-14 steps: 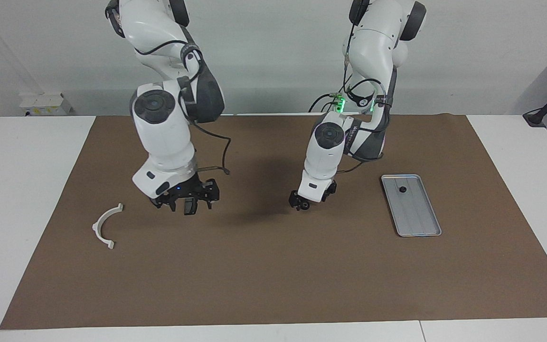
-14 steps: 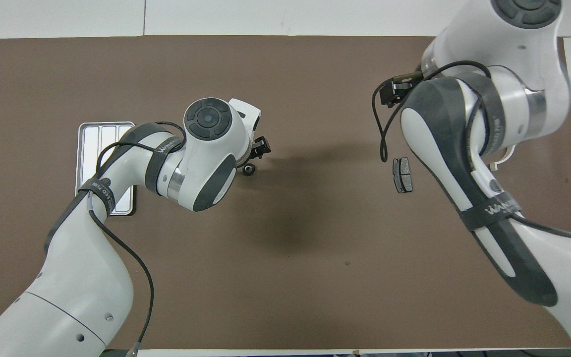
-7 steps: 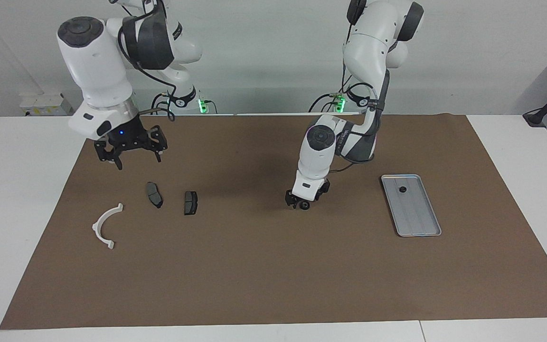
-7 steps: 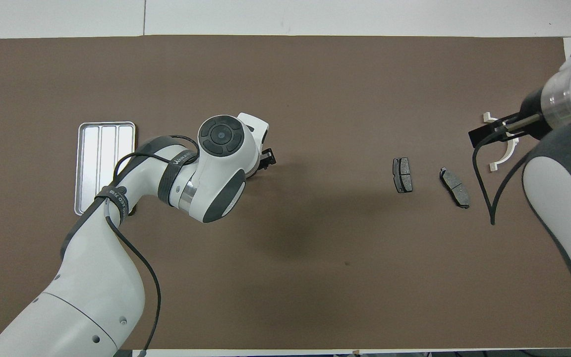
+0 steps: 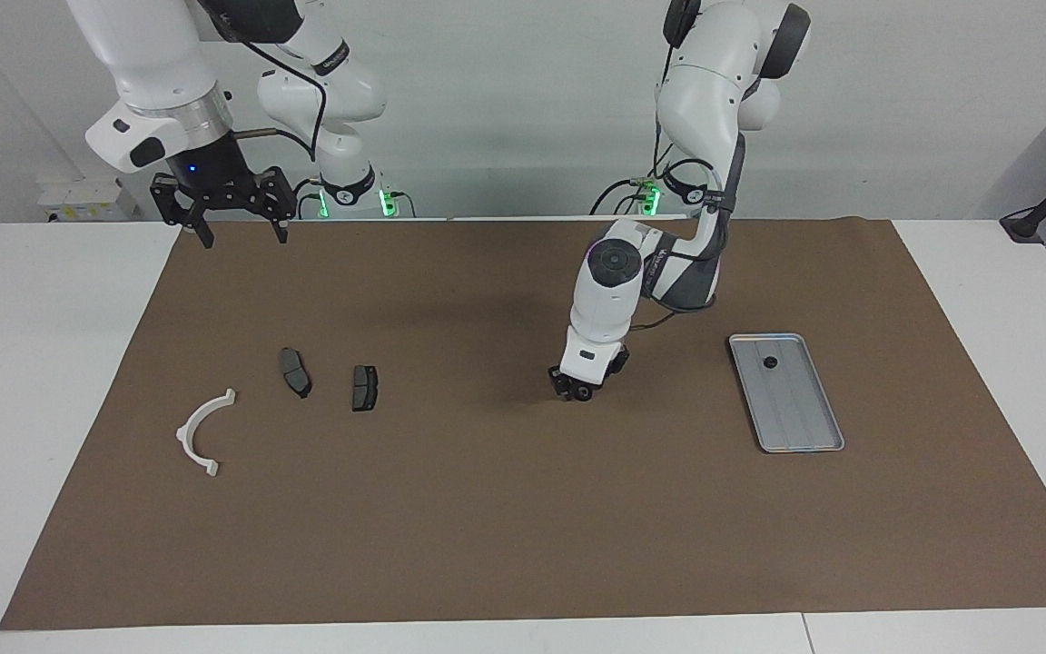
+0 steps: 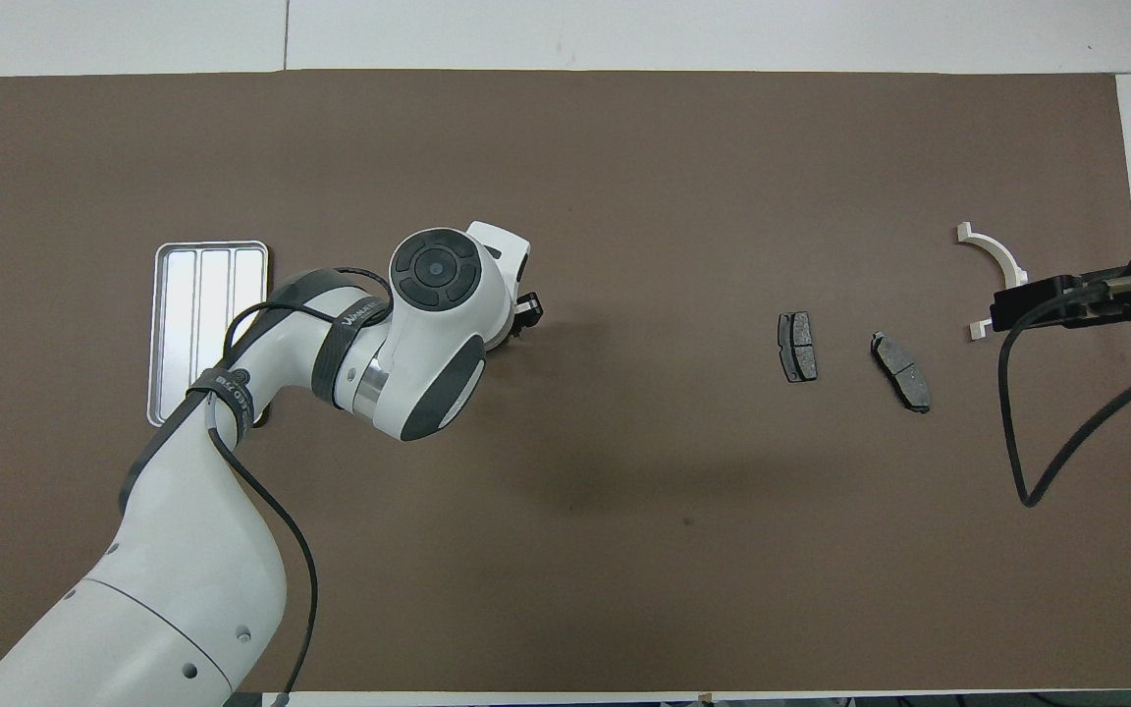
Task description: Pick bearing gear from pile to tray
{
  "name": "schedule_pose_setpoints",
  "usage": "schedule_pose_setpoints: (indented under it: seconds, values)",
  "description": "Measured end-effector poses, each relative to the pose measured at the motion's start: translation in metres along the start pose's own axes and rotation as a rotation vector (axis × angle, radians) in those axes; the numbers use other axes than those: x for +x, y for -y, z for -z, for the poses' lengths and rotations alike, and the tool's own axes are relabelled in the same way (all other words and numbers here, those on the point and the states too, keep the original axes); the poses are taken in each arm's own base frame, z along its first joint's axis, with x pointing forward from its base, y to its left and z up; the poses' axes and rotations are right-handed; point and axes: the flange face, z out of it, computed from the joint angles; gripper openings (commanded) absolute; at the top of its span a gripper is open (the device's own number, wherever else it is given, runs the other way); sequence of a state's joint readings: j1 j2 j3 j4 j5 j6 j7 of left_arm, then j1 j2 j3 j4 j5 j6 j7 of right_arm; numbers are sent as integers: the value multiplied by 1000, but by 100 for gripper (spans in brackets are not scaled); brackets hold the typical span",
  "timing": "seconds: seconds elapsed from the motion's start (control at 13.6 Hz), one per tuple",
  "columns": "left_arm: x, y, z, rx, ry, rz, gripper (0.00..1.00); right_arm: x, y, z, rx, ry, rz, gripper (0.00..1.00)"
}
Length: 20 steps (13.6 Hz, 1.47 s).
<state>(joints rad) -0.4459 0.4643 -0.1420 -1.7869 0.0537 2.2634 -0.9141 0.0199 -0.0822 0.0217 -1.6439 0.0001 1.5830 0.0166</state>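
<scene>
**Facing view: left pincer low at mid-surface, right pincer raised**

Facing view shows the left pincer (image 5: 580,391) down at the brown mat (image 5: 523,509), closing on a small black round piece (image 5: 584,394). The tray (image 5: 804,427) lies toward the left arm's end, one black round piece (image 5: 770,362) in it. The right pincer (image 5: 234,218) hangs high, fingers wide, over the mat's robot-side edge. Two brake pads (image 5: 295,371) (image 5: 364,388) and the white bracket (image 5: 201,431) rest toward the right arm's end.
</scene>
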Motion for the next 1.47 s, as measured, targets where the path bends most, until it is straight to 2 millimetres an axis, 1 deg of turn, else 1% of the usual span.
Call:
schedule_pose_setpoints:
  seconds: [0.15,0.44,0.52,0.59,0.74,0.81,0.88,1.03,1.1,1.18,1.25,1.33,1.4,1.47]
  values:
    - [0,0,0,0,0,3,58,-2,-4,2,11,8,-47,100]
    - [0,0,0,-1,-1,9,58,-4,-4,1,12,26,-77,100]
    - [1,0,0,-1,-1,10,54,-4,-4,0,11,31,-86,100]
    - [1,1,0,-1,-2,12,46,-4,-4,0,11,34,-92,100]
    - [2,1,0,-1,-2,13,23,-3,-7,-3,11,39,-104,100]
    - [2,1,0,0,-2,14,16,-1,-10,-5,11,41,-109,100]
    - [2,1,0,0,-2,15,13,0,-13,-7,11,42,-109,100]
    - [3,3,1,11,3,23,13,1,-16,-9,12,43,-95,100]
    - [8,8,3,35,11,31,13,1,-16,-9,12,43,-91,100]
    - [17,14,10,54,11,43,13,1,-16,-9,12,43,-90,100]
    - [27,24,20,67,7,47,13,1,-16,-9,12,43,-90,100]
    - [38,38,34,75,4,39,13,1,-16,-9,12,43,-88,100]
    - [54,62,51,79,0,25,13,1,-16,-9,12,43,-79,100]
    - [74,95,68,79,-3,0,13,1,-17,-9,10,43,-63,100]
